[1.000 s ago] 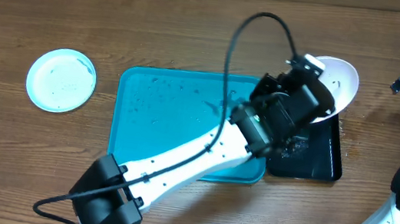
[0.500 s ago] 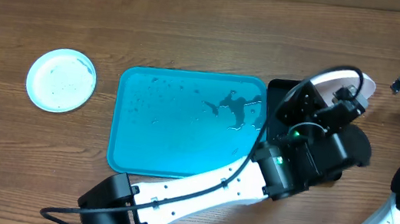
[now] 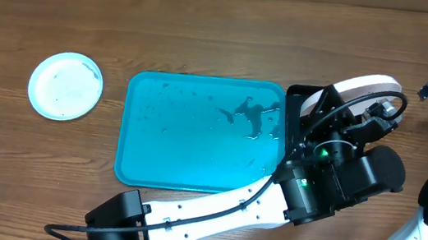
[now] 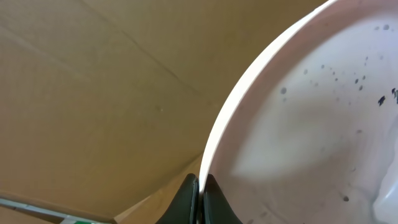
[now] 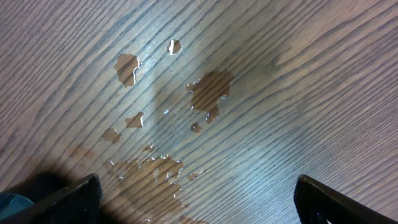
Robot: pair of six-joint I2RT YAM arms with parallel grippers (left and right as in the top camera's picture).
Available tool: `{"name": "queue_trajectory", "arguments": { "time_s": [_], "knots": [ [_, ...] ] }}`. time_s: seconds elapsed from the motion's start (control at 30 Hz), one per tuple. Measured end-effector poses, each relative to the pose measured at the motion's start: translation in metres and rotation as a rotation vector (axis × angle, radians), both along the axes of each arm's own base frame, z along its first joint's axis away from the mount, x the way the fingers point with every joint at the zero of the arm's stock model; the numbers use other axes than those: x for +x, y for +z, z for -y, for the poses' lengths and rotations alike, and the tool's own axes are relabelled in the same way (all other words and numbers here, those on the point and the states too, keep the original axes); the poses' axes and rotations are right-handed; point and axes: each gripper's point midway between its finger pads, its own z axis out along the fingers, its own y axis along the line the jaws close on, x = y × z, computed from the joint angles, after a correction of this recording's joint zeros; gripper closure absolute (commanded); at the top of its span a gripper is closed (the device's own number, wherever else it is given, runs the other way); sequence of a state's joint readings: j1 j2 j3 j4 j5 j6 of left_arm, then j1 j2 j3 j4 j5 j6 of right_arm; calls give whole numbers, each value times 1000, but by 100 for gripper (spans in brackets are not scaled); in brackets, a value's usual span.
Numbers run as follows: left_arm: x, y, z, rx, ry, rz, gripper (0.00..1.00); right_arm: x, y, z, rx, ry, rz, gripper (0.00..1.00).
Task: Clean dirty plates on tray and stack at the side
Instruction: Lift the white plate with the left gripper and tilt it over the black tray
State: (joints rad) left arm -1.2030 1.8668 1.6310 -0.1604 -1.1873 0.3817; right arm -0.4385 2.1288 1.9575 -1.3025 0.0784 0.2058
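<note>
The left arm (image 3: 228,205) has swung right off the turquoise tray (image 3: 178,144), its gripper (image 4: 200,190) clamped on the rim of the tilted white plate (image 4: 298,124)

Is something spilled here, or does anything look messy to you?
Yes. Small puddles of liquid lie on the bare wooden table. The turquoise tray is wet too, with a darker splash near its far right corner. The white plate, pinched by the left gripper, carries dark specks.

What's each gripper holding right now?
Left gripper: closed on the white plate rim.
Right gripper: open, holding nothing, above the wet table.
</note>
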Motion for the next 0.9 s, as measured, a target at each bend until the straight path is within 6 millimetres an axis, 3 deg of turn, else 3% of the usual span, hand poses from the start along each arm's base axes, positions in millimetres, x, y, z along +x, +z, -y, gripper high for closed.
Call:
{"name": "queue_trajectory", "arguments": {
  "time_s": [0.9],
  "knots": [
    [0,0,-1,-64,14,1,96,0,0,0,1,1,-1,0]
  ]
}}
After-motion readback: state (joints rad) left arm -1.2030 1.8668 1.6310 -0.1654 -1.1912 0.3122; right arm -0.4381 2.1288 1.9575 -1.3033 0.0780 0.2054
